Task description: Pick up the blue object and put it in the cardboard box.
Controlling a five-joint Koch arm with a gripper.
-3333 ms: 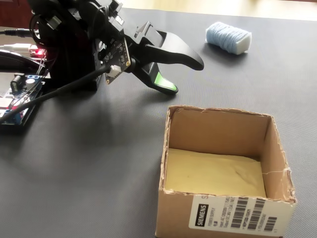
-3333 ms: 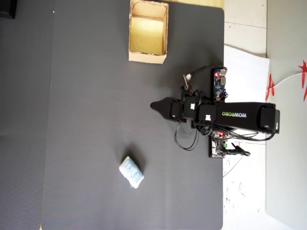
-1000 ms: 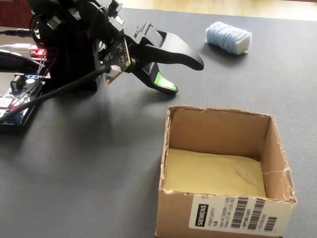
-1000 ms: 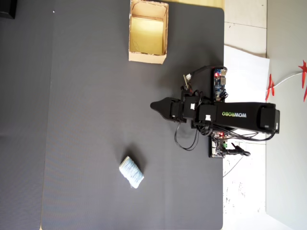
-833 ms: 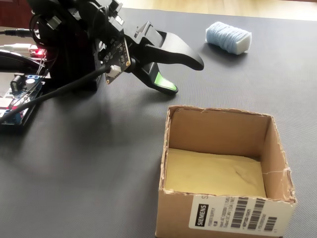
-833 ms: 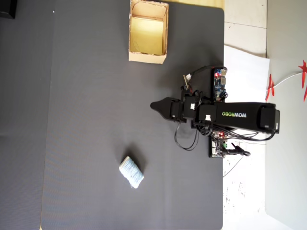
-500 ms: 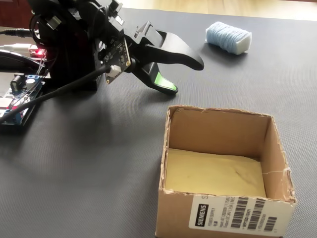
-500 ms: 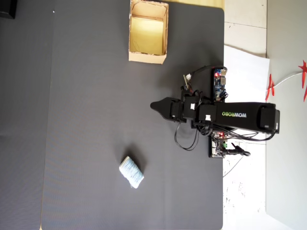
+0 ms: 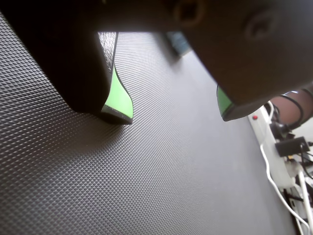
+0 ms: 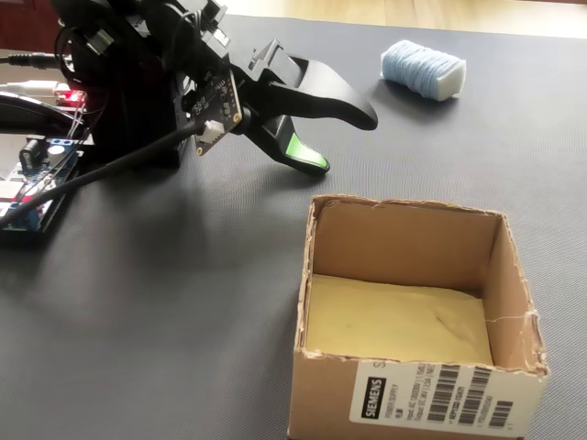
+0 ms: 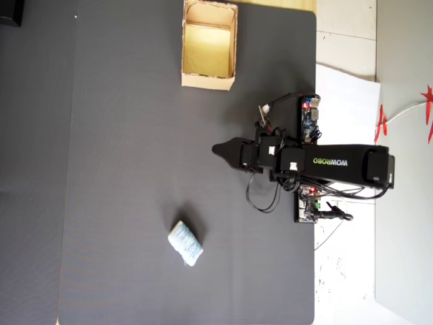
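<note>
Near the fixed camera sits the box (image 10: 413, 321), open top, tan walls with rough-cut rims, yellowish floor, white barcode label on the front wall; nothing in it. In the overhead view the box (image 11: 209, 81) is at the top of the dark mat (image 11: 135, 169), long axis running up-down in frame. Behind the box in the fixed view, the gripper (image 10: 347, 142) hangs low over the mat, black jaws parted with a clear gap, green pad on the lower finger (image 10: 303, 156); it holds nothing. The wrist view shows the same: gripper (image 9: 176, 110) with two green-edged tips well apart, bare textured mat (image 9: 146, 186) between them. In the overhead view the gripper (image 11: 216, 149) points left in frame, the arm (image 11: 331, 162) lying across the mat's right edge, circuit boards and wires beside its base. Farthest in the fixed view, the blue object (image 10: 423, 70) lies on the mat: pale blue ribbed wrap around a white core, white end face toward frame right, soft-looking, oblong. In the overhead view the blue object (image 11: 185, 243) is lower centre, well apart from both gripper and box, with the gripper roughly between them in the up-down direction; its long axis runs diagonally from upper left to lower right in frame. Compared with the earlier frames nothing differs: arm, box and blue object are in the same places, gap between the jaws unchanged.
</note>
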